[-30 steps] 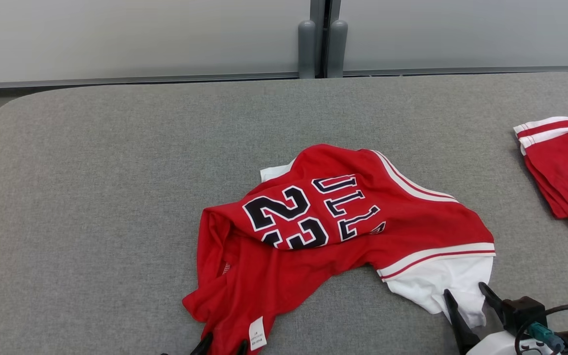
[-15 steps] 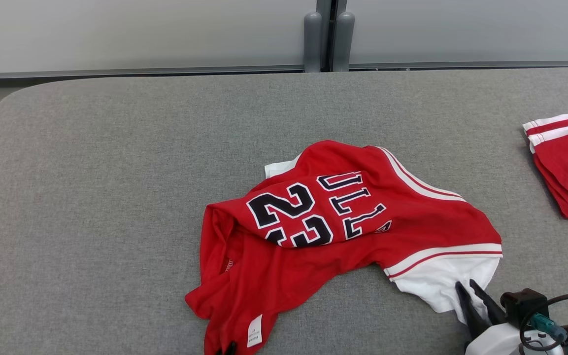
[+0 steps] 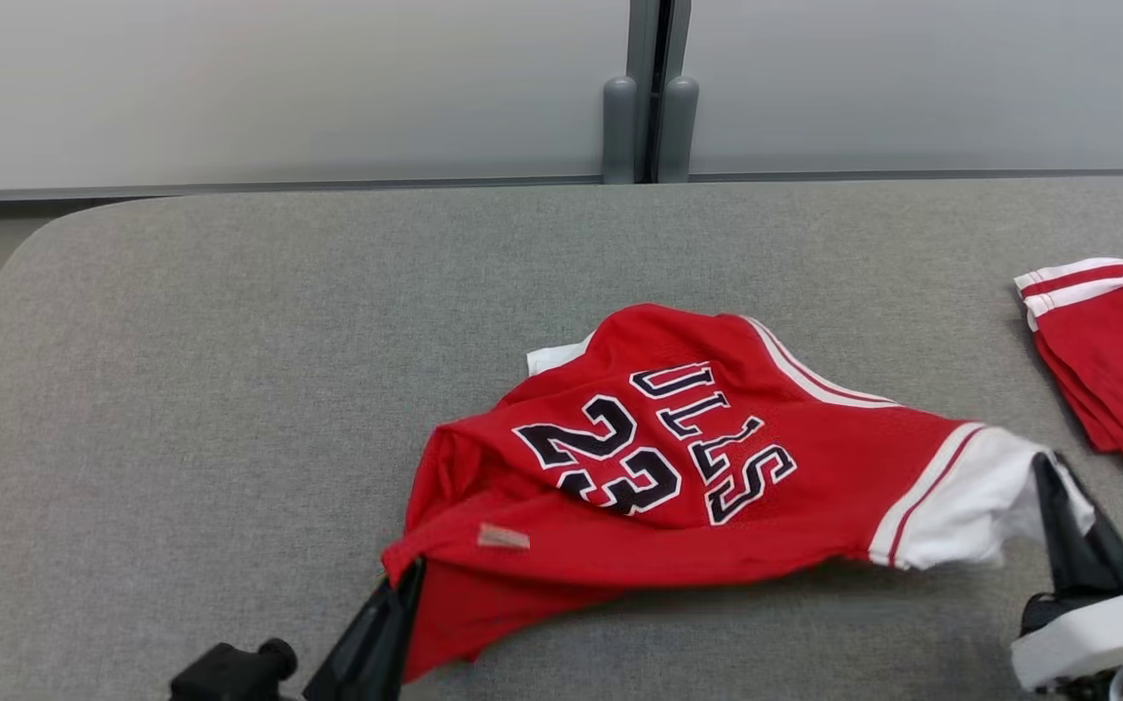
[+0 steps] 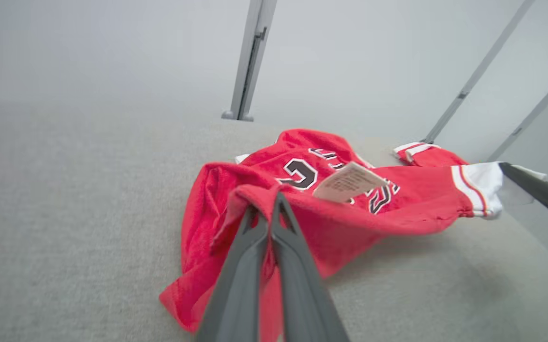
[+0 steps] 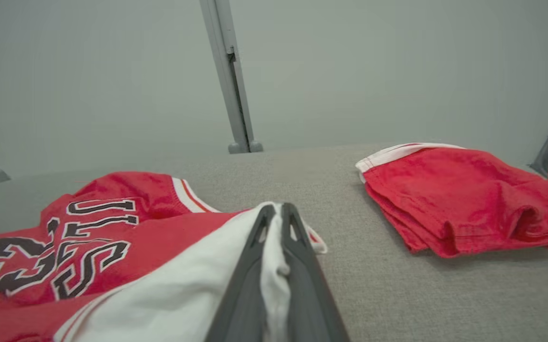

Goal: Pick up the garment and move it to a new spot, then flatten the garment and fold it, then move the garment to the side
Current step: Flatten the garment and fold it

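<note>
Both grippers are pinched tight on the jersey [image 3: 697,506] — the left gripper [image 3: 412,574] has a red edge at lower left of centre in the head view, and the right gripper [image 3: 1045,467] has the white sleeve near the right edge. The cloth between them hangs off the grey table [image 3: 230,389] and throws a shadow on it, while the far part above the 23 rests on it mid-frame. A white tag [image 4: 350,183] sticks up in the left wrist view. Folded red cloth [image 3: 1116,360] sits at far right — apart from the jersey.
</note>
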Motion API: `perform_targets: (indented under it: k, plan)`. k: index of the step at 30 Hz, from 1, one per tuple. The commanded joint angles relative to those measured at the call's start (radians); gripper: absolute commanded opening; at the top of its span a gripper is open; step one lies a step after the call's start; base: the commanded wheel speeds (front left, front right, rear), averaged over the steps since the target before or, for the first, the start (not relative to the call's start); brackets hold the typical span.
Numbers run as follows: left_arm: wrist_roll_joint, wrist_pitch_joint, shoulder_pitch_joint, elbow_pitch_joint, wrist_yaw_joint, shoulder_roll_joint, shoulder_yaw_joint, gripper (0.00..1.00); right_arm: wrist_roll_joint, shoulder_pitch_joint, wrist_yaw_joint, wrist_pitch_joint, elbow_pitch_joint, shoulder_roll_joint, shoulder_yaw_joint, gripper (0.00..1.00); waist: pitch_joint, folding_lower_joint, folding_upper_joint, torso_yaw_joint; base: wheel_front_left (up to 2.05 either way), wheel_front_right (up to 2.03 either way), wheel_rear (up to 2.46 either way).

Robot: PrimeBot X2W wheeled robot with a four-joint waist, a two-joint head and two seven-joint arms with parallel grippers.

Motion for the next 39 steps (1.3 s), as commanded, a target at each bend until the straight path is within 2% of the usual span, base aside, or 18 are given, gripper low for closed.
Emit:
perform_targets:
  k: [1,4,9,13,16,17,21,24,26,30,34,35,39]
  plan:
    - [-0.019,0.015,0.005,-0.063,0.007,0.007,0.017,0.00,0.029,0.015,0.000,0.028,-0.079,-0.016,-0.011,0.00,-0.014,0.0000,0.0000,-0.011,0.00,0.00,0.00]
    - [-0.051,0.053,0.000,-0.207,0.012,0.026,0.048,0.00,0.089,0.034,0.000,0.116,-0.283,-0.031,-0.017,0.00,-0.031,0.0000,0.0000,-0.027,0.00,0.00,0.00]
    - [-0.072,0.141,-0.058,-0.392,0.014,0.073,0.087,0.00,0.152,-0.002,0.000,0.275,-0.560,-0.095,-0.046,0.00,-0.040,0.0000,0.0000,-0.054,0.00,0.00,0.00]
    - [-0.090,0.223,-0.172,-0.464,0.006,0.130,0.134,0.00,0.208,-0.121,0.000,0.400,-0.681,-0.155,-0.062,0.00,-0.015,0.0000,0.0000,-0.069,0.00,0.00,0.00]
    - [-0.126,0.283,-0.324,-0.448,-0.002,0.166,0.176,0.00,0.229,-0.265,0.000,0.492,-0.696,-0.212,-0.052,0.00,0.038,0.0000,0.0000,-0.069,0.00,0.00,0.00]
    - [-0.123,0.307,-0.387,-0.425,-0.008,0.197,0.191,0.00,0.236,-0.323,0.000,0.519,-0.681,-0.228,-0.045,0.00,0.065,0.0000,0.0000,-0.068,0.00,0.00,0.00]
    - [-0.213,0.375,-0.721,-0.248,-0.027,0.220,0.184,0.00,0.234,-0.619,0.000,0.611,-0.542,-0.268,-0.001,0.00,0.200,0.0000,0.0000,-0.047,0.00,0.00,0.00]
    - [-0.235,0.387,-1.009,-0.039,-0.040,0.234,0.158,0.00,0.196,-0.892,0.000,0.645,-0.365,-0.248,0.024,0.00,0.319,0.0000,0.0000,-0.033,0.00,0.00,0.00]
    - [-0.247,0.348,-1.195,0.114,-0.043,0.206,0.141,0.00,0.137,-1.065,0.000,0.638,-0.229,-0.236,0.032,0.00,0.392,0.0000,0.0000,-0.023,0.00,0.00,0.00]
    - [-0.218,0.191,-1.466,0.427,-0.050,0.174,0.101,0.00,0.012,-1.331,0.000,0.533,0.053,-0.178,0.027,0.00,0.455,0.0000,0.0000,-0.010,0.00,0.00,0.00]
    - [-0.180,0.034,-1.694,0.644,-0.051,0.165,0.088,0.00,-0.062,-1.563,0.000,0.389,0.237,-0.110,-0.030,0.00,0.510,0.0000,0.0000,-0.022,0.00,0.00,0.00]
    - [-0.180,0.034,-1.694,0.644,-0.051,0.165,0.088,0.00,-0.062,-1.563,0.000,0.389,0.237,-0.110,-0.030,0.00,0.510,0.0000,0.0000,-0.022,0.00,0.00,0.00]
    - [-0.156,-0.110,-1.791,0.803,-0.051,0.158,0.048,0.00,-0.089,-1.637,-0.001,0.243,0.373,-0.042,-0.072,0.00,0.568,0.0000,0.0000,-0.037,0.00,0.00,0.00]
